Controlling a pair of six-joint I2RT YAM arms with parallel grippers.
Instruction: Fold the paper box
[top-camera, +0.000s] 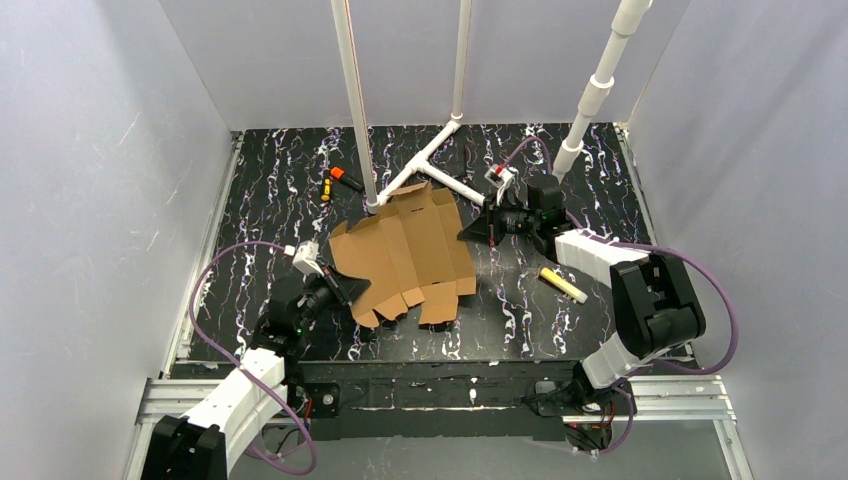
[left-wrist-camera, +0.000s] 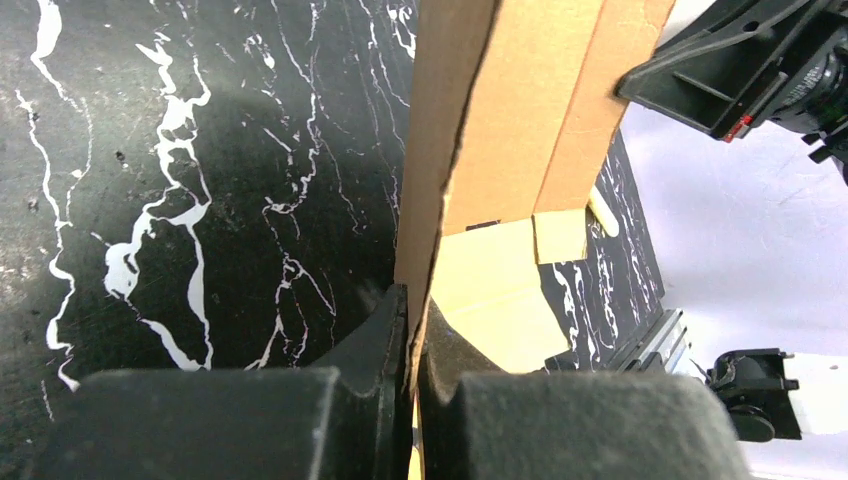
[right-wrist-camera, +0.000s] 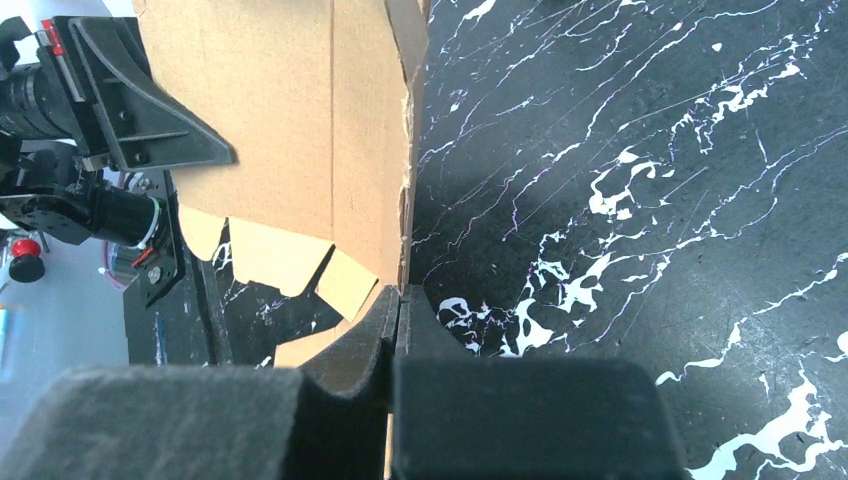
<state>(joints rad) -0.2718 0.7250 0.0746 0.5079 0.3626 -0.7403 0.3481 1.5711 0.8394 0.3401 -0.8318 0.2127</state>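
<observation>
On the left, my left jaws are pinching shut on the near-left edge of the paper box (top-camera: 405, 255), gripping the single thickness of cardboard so that side cannot slide. The box is held up opened out as a die-cut sheet above the middle of the tabletop (top-camera: 560, 330), its flaps and tabs spreading toward my bases, not yet folded up. On the right, my right jaws are gripping its far-right edge, so I am holding the sheet from opposite sides, probably to steady it while bending a panel along a crease.
</observation>
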